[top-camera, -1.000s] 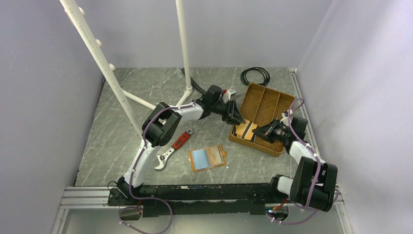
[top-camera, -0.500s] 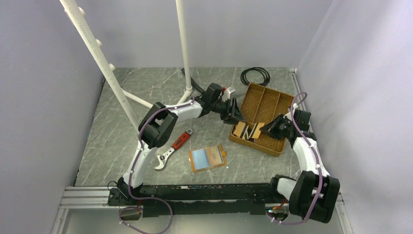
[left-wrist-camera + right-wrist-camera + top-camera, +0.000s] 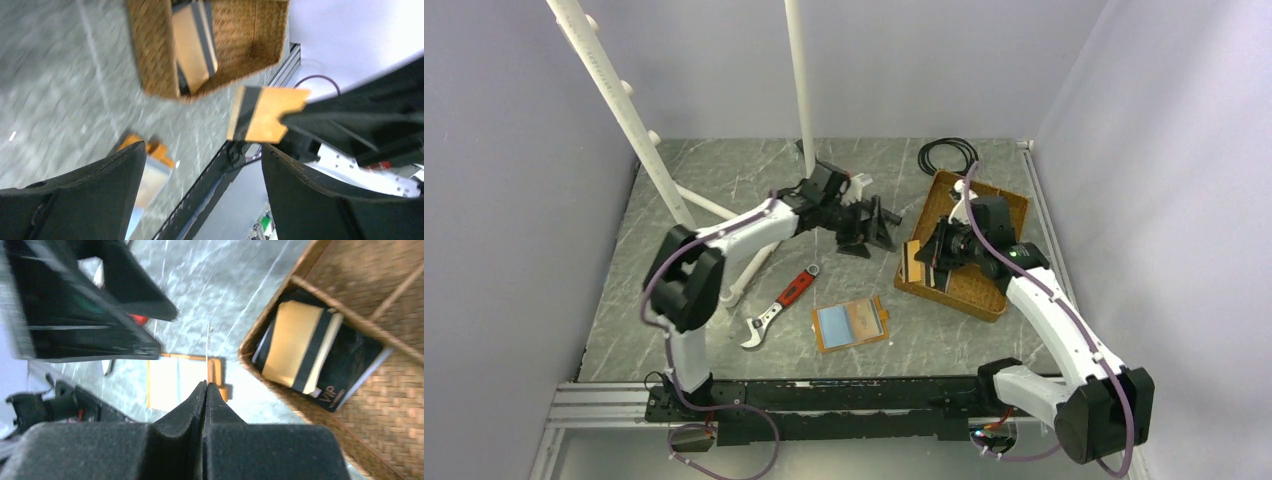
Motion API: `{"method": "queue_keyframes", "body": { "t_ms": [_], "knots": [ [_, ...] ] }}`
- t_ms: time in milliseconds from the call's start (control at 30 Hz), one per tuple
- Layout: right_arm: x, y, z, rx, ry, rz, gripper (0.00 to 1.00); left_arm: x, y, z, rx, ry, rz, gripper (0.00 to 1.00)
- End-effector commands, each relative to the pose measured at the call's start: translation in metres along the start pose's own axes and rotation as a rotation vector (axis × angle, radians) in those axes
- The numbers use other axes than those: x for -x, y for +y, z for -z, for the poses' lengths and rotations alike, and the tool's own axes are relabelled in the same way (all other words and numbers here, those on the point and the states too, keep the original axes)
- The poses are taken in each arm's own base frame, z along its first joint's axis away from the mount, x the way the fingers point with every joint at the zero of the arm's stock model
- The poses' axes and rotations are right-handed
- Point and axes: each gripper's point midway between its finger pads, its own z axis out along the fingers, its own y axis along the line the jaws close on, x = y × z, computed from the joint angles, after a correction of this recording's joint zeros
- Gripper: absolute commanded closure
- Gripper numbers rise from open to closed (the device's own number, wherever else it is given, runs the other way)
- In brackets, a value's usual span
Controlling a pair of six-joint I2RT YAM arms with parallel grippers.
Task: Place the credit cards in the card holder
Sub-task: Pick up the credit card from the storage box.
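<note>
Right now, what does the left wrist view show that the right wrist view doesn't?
Only left wrist: the tan, dark-striped face of the held card, pinched in the right claw; the right wrist sees it edge-on. Only right wrist: a black VIP card in the woven tray. Both: that tray, a tan striped card inside it, and the open card holder.

One tray (image 3: 972,290); one card holder (image 3: 852,324); one wrench (image 3: 779,305); one cable coil (image 3: 948,155); two upright white poles (image 3: 619,100); three cards (image 3: 295,345) clearly countable, two tan, one black; possibly more stacked beneath.
</note>
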Motion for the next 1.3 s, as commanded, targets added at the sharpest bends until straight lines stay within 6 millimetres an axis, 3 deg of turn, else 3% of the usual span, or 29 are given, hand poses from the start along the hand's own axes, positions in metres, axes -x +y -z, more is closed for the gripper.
{"method": "queue_keyframes", "body": {
  "t_ms": [0, 133, 300, 433, 667, 767, 867, 967, 1100, 1267],
  "knots": [
    [-0.042, 0.03, -0.006, 0.186, 0.199, 0.029, 1.0, -0.033, 0.005, 0.053, 0.075, -0.008, -0.046, 0.1],
    [-0.074, 0.056, -0.018, 0.327, 0.33, 0.026, 1.0, -0.07, 0.007, 0.07, 0.041, -0.023, -0.012, 0.12],
    [-0.084, 0.082, -0.019, 0.513, 0.334, -0.009, 1.0, -0.108, -0.004, 0.086, -0.142, -0.037, -0.025, 0.13],
    [-0.083, 0.094, -0.016, 0.607, 0.312, -0.045, 1.0, -0.114, -0.023, 0.102, -0.274, -0.116, -0.052, 0.13],
    [-0.073, 0.109, -0.01, 0.682, 0.241, -0.081, 1.0, -0.109, -0.028, 0.11, -0.346, -0.242, -0.036, 0.19],
    [-0.065, 0.114, -0.005, 0.689, 0.204, -0.092, 1.0, -0.106, -0.014, 0.108, -0.278, -0.276, 0.008, 0.22],
    [-0.06, 0.115, -0.004, 0.677, 0.184, -0.09, 1.0, -0.104, 0.001, 0.107, -0.202, -0.312, 0.071, 0.18],
    [-0.059, 0.12, -0.002, 0.713, 0.191, -0.099, 1.0, -0.104, -0.003, 0.107, -0.246, -0.324, 0.076, 0.19],
    [-0.061, 0.125, -0.002, 0.75, 0.205, -0.114, 1.0, -0.106, -0.03, 0.112, -0.458, -0.334, -0.006, 0.31],
    [-0.063, 0.127, -0.001, 0.767, 0.209, -0.122, 1.0, -0.107, -0.027, 0.11, -0.471, -0.356, -0.036, 0.6]
  ]
}}
